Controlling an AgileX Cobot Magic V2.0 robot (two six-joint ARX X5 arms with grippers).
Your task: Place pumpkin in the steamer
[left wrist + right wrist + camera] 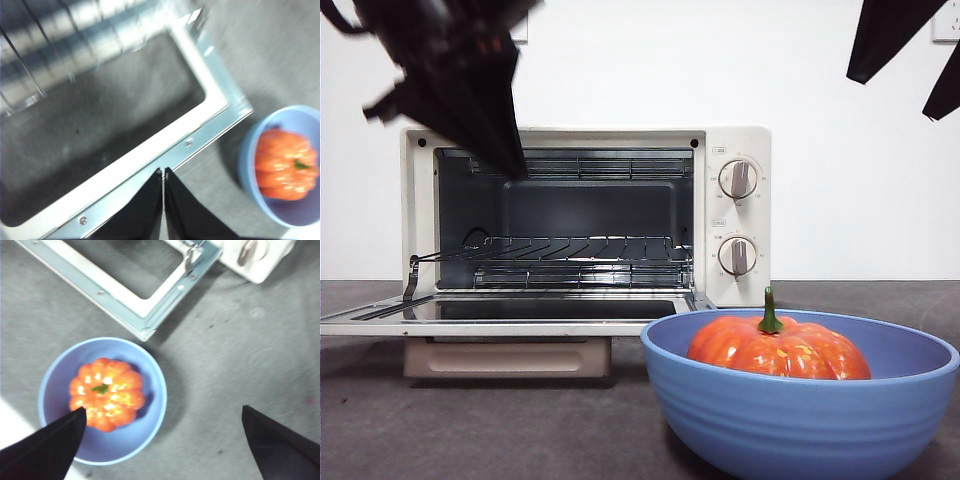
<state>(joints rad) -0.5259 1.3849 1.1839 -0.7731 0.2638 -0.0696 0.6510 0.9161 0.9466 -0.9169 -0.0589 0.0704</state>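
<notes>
Pre-grasp step: pumpkin [106, 394] sits in bowl [150, 405] beside oven [585, 215] w/ door down, right fingers [165, 440] spread wide above it, left fingers [163, 205] clenched empty over door; next needs descent onto pumpkin.

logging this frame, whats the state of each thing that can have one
steamer: door down, fully open, wire rack inside bare
pumpkin: upright in the blue bowl, not held
blue bowl: on the table, holds the pumpkin
left gripper: fingers shut, empty, over the open door
right gripper: fingers open, empty, above the bowl
</notes>
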